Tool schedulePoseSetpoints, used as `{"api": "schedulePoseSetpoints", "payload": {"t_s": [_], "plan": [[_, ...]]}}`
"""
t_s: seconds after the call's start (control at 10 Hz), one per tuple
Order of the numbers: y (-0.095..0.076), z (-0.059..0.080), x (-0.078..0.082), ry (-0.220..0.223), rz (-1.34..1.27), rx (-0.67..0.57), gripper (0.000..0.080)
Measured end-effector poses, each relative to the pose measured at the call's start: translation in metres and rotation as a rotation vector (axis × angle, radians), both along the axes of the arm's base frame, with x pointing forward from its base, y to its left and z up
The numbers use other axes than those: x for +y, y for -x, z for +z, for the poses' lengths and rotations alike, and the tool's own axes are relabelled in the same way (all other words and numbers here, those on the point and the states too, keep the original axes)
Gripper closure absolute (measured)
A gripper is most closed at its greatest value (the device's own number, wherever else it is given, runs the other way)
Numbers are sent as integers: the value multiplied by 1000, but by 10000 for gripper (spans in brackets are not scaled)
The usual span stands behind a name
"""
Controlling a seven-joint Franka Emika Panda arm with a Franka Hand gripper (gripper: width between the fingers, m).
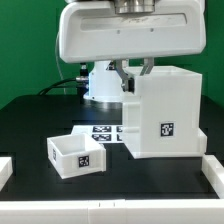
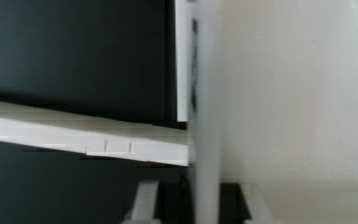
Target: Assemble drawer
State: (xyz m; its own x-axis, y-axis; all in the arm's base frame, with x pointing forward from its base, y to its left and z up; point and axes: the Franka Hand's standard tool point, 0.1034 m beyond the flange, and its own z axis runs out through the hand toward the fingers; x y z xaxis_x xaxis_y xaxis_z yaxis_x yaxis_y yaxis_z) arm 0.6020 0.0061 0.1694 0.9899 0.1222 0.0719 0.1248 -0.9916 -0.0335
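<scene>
While my gripper [image 1: 134, 74] stands at the upper left corner of the tall box [image 1: 168, 115], right of centre in the exterior view, its jaws pinch a wall. The drawer [image 1: 75, 158] sits apart at lower left on the table [image 1: 30, 120], untouched. I judge I'm placing the box; next, I must fetch and align the drawer.

Exterior view frontal, slightly raised; wrist view tight against the shared tall box [image 1: 165, 110] [image 2: 291, 100]
</scene>
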Motion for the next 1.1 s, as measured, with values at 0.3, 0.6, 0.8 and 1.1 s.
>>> {"api": "schedulePoseSetpoints", "payload": {"t_s": [0.3, 0.6, 0.8, 1.1], "plan": [[0, -2, 0, -1, 1, 1, 764], [-8, -23, 6, -45, -219, 18, 764], [-15, -33, 16, -75, -300, 26, 764], [-14, -34, 17, -74, -288, 28, 764]]}}
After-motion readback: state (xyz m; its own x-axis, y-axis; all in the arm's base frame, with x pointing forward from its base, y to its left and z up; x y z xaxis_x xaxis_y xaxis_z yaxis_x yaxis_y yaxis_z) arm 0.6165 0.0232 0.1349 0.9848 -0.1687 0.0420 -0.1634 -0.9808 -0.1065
